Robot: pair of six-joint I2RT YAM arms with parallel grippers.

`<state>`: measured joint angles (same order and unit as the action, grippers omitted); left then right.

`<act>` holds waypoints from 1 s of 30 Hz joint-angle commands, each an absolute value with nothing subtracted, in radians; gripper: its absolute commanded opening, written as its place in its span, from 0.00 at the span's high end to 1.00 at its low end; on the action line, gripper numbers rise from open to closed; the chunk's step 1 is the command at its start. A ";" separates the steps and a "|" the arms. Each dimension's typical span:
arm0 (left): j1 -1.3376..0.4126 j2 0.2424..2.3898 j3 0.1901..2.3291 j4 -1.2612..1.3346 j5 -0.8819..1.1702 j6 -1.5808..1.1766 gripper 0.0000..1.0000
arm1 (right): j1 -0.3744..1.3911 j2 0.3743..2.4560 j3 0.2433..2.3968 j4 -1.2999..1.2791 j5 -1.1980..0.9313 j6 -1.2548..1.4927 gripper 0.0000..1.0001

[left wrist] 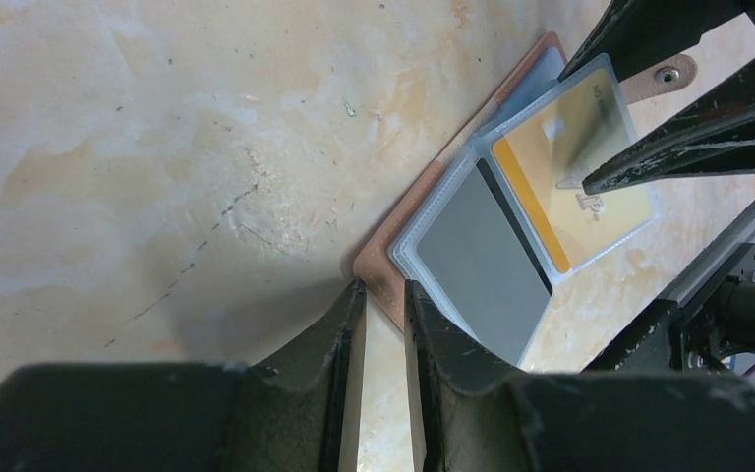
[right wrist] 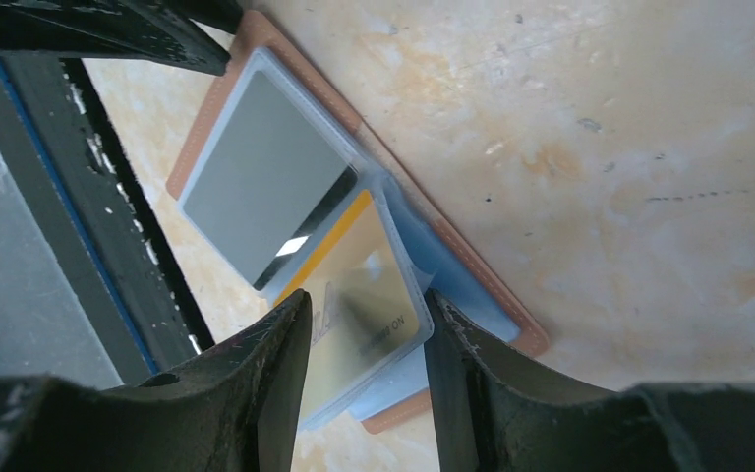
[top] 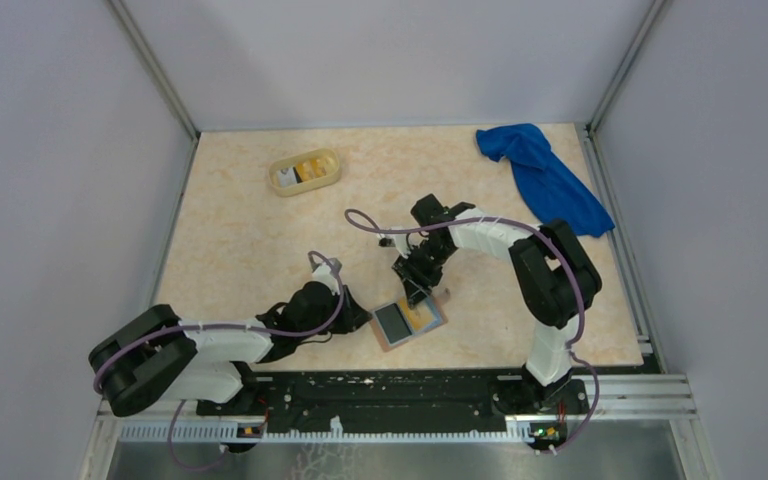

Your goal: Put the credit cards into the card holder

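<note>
Card holder (top: 396, 322) open flat on table (top: 260, 250), near edge, centre; grey card (right wrist: 256, 187) and yellow card (right wrist: 349, 295) in its clear sleeves. Right gripper (right wrist: 364, 313) jaws apart, straddling yellow card. Left gripper (left wrist: 383, 290) jaws narrowly apart at holder's left corner, cannot tell if pinching it

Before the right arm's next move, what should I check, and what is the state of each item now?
1. The card holder lies open and flat: ok.
2. The left gripper sits at the holder's tan corner, jaws slightly apart: ok. Whether it presses the corner down: cannot tell.
3. The grey card is seated in its sleeve: ok.
4. The yellow card is fully inside the clear sleeve: cannot tell, its near end is hidden.
5. The right gripper straddles the yellow card: ok. Whether it grips the card: no.
6. The tray has more cards: cannot tell, contents too small.
</note>
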<state>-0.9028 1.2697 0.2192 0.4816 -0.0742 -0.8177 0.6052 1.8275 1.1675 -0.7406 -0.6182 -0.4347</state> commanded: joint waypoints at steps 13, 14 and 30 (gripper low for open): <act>-0.902 1.244 0.230 0.500 -0.061 -0.806 0.70 | 0.584 1.810 1.227 -0.790 -0.845 -0.444 0.56; -0.902 1.230 0.228 0.489 -0.066 -0.803 0.68 | 0.583 1.816 1.228 -0.795 -0.855 -0.447 0.56; -0.902 1.184 0.195 0.601 0.040 -0.809 0.64 | 0.576 1.874 1.235 -0.826 -0.937 -0.459 0.58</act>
